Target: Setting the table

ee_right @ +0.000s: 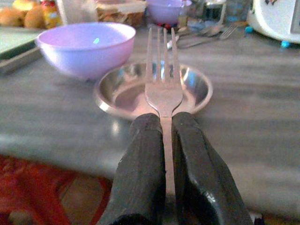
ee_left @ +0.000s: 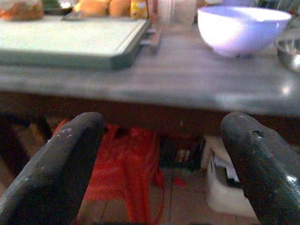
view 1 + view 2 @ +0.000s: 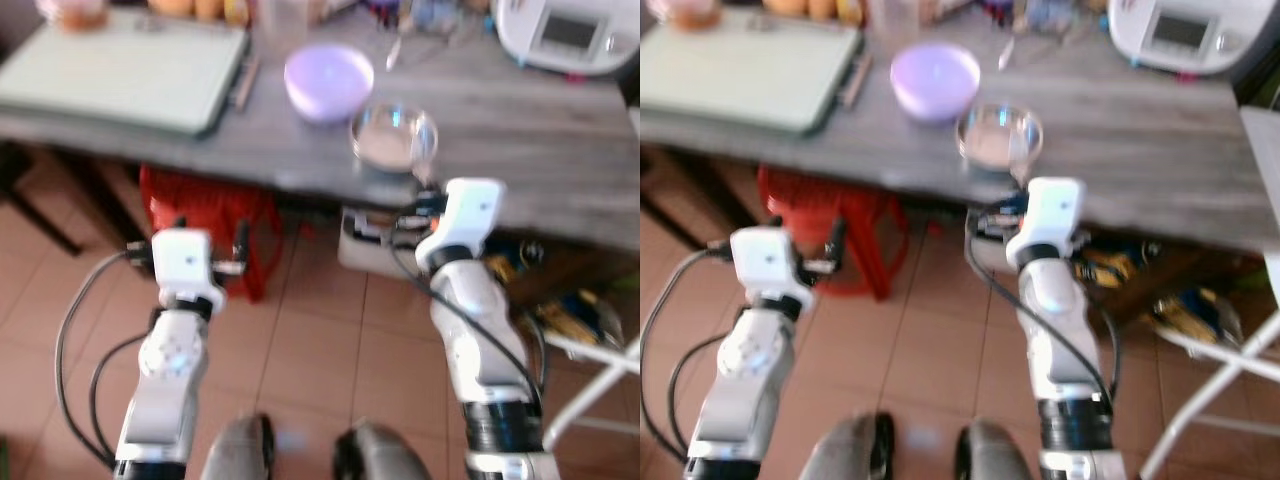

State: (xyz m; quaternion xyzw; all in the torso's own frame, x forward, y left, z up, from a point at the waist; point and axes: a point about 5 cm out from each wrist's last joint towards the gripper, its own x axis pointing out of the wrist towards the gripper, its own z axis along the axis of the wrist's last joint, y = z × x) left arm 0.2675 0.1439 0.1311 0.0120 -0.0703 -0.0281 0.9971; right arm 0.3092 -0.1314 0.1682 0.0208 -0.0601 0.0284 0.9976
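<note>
Forward-stretched, right gripper (image 1: 162, 140) clamps fork (image 1: 162, 75) level, short of metal bowl (image 1: 197, 89).

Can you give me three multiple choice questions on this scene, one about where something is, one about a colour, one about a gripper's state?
1. Where does the steel dish sit?
A. on the floor
B. on the grey table beside the large bowl
C. on the green board

2. What colour is the large bowl?
A. lilac
B. red
C. black

3. What is the right gripper doing?
A. gaping open
B. holding a cup
C. shut on a fork

Answers: 1 B, the dish stands next to the bowl on the tabletop. 2 A, it looks pale purple. 3 C, both fingers clamp the fork's handle.
</note>
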